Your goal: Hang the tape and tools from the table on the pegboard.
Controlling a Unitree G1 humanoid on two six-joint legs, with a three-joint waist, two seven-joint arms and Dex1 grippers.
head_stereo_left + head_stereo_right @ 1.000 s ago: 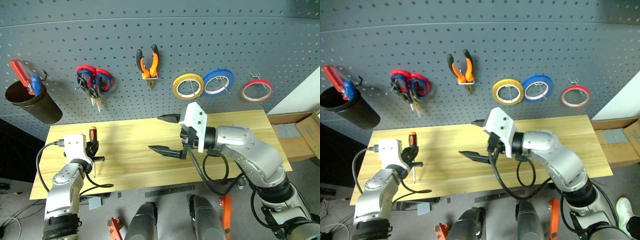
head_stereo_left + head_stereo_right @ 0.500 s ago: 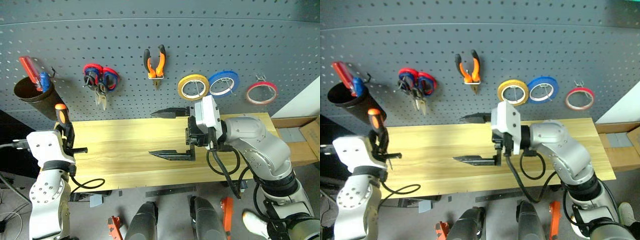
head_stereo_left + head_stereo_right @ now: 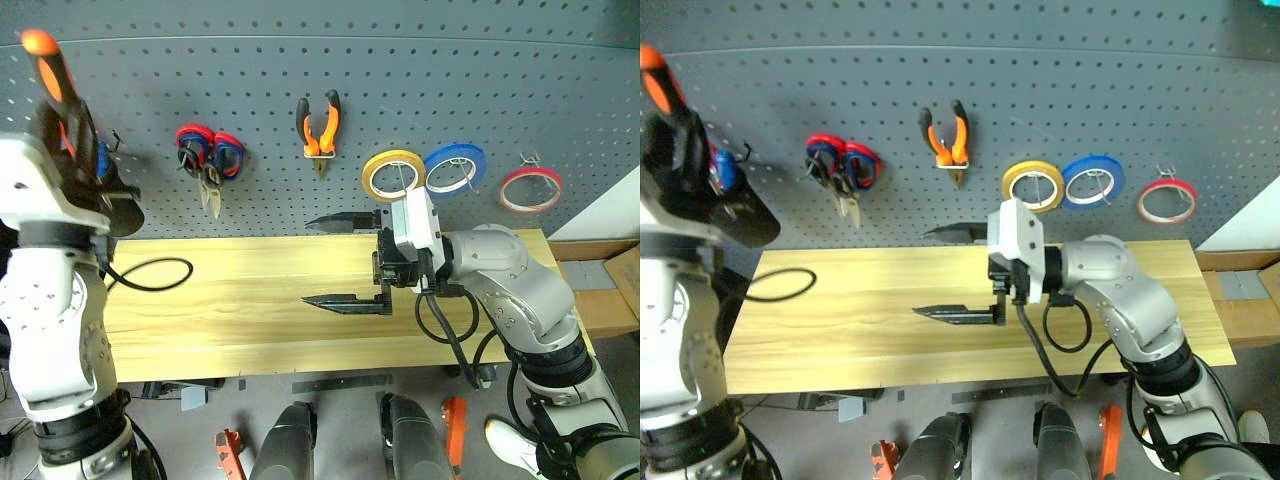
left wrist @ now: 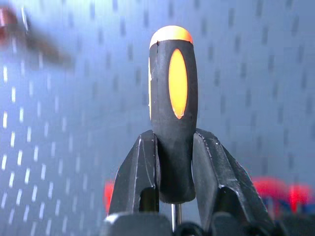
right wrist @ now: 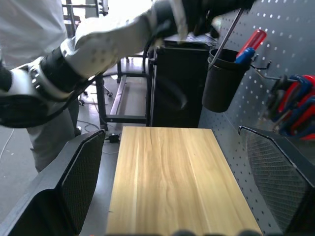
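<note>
**Screwdriver held high at the pegboard's left end**

The slim screwdriver (image 4: 172, 113), its orange-and-black handle pointing up, is clamped between the two black fingers of the left gripper (image 4: 173, 162), raised in front of the dark grey pegboard (image 3: 420, 90) above a black cup (image 3: 740, 215) that hangs there with red and blue handles showing. Along the board to the right hang the red-and-blue-handled scissors (image 3: 210, 160), the orange-and-black pliers (image 3: 318, 130), a yellow tape roll (image 3: 392, 175), a blue tape roll (image 3: 454, 168) and the red tape (image 3: 530, 189). Below, the light wooden table (image 3: 240, 310) lies bare. The right gripper (image 3: 345, 262) hangs over the table's middle, pointing left, its fingers spread wide apart and holding nothing.
</note>
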